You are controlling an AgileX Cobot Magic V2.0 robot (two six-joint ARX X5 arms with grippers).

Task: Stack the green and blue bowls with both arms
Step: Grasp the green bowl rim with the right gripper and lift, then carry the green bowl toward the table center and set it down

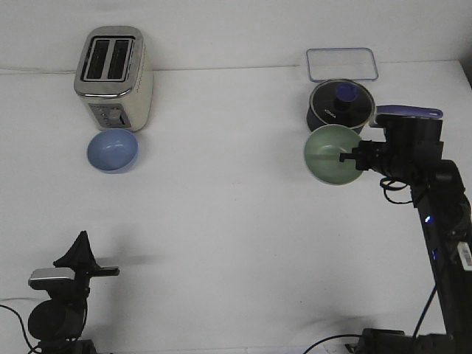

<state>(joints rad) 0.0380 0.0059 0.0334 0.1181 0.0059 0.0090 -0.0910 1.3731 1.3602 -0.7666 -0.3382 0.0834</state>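
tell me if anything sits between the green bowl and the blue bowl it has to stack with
Nothing visible does. The green bowl, at the right gripper, and the blue bowl beside the toaster have only bare table between them.

The location is a robot test bench arranged as a mock kitchen. A plain white tabletop [221,221] meets a bare white wall, with loose black cables at the near edge. Household kitchen items stand along the back: a cream and chrome two-slot toaster [113,77], a dark navy lidded saucepan [341,105] and a clear rectangular plastic container [342,64].
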